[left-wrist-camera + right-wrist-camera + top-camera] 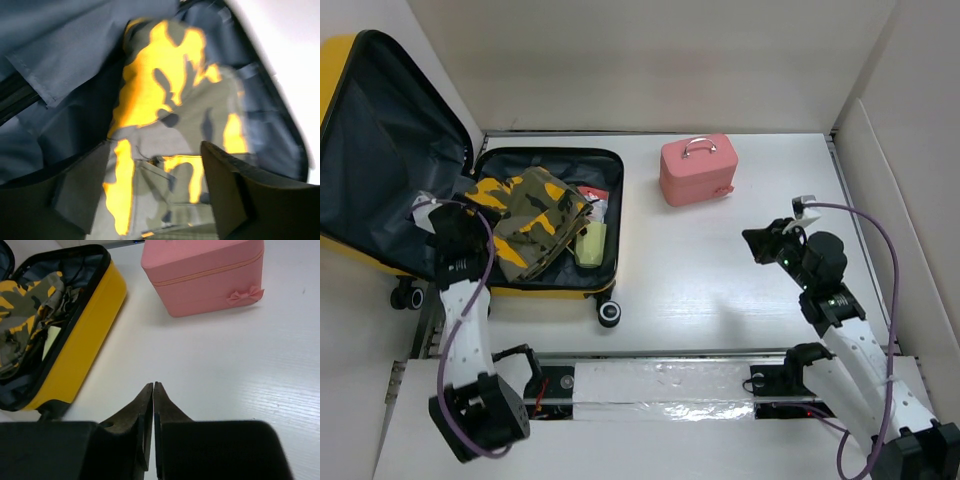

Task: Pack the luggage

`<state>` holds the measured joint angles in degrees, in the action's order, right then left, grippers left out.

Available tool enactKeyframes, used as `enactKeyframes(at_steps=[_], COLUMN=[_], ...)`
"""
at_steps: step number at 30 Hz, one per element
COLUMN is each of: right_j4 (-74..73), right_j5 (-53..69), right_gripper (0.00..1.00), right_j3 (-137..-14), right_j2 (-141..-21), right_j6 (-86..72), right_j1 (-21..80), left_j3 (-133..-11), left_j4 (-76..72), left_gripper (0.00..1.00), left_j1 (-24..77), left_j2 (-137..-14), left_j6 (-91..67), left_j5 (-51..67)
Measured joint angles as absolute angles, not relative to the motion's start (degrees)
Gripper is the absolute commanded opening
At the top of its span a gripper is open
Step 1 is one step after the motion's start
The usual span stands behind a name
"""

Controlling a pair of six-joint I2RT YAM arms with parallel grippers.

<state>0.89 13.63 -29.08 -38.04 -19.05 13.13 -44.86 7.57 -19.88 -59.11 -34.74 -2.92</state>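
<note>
The luggage (540, 291) lies open at the upper left of the top view, with a camouflage garment (535, 215) bundled inside it. The left gripper (152, 165) is held over the cloth, jaws apart and clamped on nothing. The right gripper (153, 386) is closed empty at the right, above the table (720, 270). The garment is best pressed flat and kept within the rim — so the luggage can be shut. The left wrist view is blurred, and the items beside the cloth — one pale green — cannot be identified.

White, seemingly wood-grained table (720, 280) with open yellow luggage (380, 150) and small pink case (697, 170)
</note>
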Motion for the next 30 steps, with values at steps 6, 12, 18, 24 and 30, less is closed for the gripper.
enactKeyframes(at_steps=[6, 12, 18, 24, 30], right_j4=[0.8, 0.3, 2.3, 9.8, 13.3], right_j5=[14.0, 12.1, 7.3, 3.2, -0.3], right_gripper=[0.00, 0.04, 0.61, 0.79, 0.79], right_j3=[-29.5, -35.4, -52.5, -64.5, -72.9], right_j2=[-41.7, -49.8, -66.5, -84.4, -98.6], right_j6=[-18.7, -18.3, -19.7, -25.5, -36.4], right_j1=[13.3, 18.3, 24.5, 23.6, 21.6], left_j3=[-41.9, -41.2, -39.8, -36.9, -37.6], left_j4=[6.0, 3.6, 1.6, -0.6, 1.8], left_gripper=[0.24, 0.00, 0.00, 0.00, 0.00], left_j1=[-15.4, -10.3, -9.5, -4.5, 5.4], left_j2=[-46.1, -42.6, -42.4, -39.3, -40.8], left_j6=[-36.2, -34.8, -33.1, -32.8, -28.8], left_j5=[-3.9, 1.6, 14.4, 22.7, 23.6])
